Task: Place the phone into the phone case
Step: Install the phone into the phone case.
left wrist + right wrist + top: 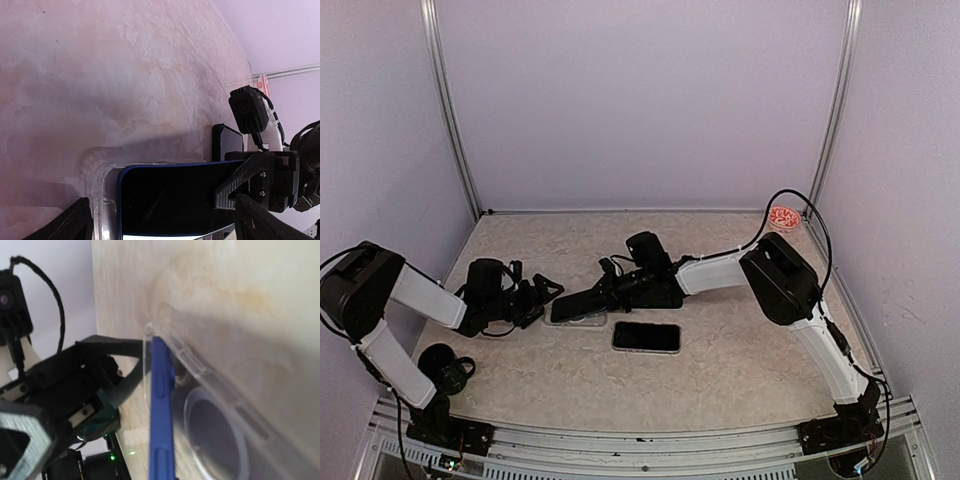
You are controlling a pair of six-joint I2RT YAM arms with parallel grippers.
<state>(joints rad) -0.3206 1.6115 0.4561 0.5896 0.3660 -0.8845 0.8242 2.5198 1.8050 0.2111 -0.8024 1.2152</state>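
Observation:
The phone, dark-screened with a blue rim, lies tilted over the clear phone case, its far end lifted. My right gripper is shut on that raised end, and its ribbed finger lies across the screen. In the right wrist view the phone's blue edge stands just inside the wall of the case, which has a round ring on its back. My left gripper is open at the case's left end, with one finger on each side of phone and case. It touches neither.
A second dark phone lies flat on the table just right of the case and shows in the left wrist view as phone. A red-and-white round object sits at the back right corner. A black mug rests by the left arm's base.

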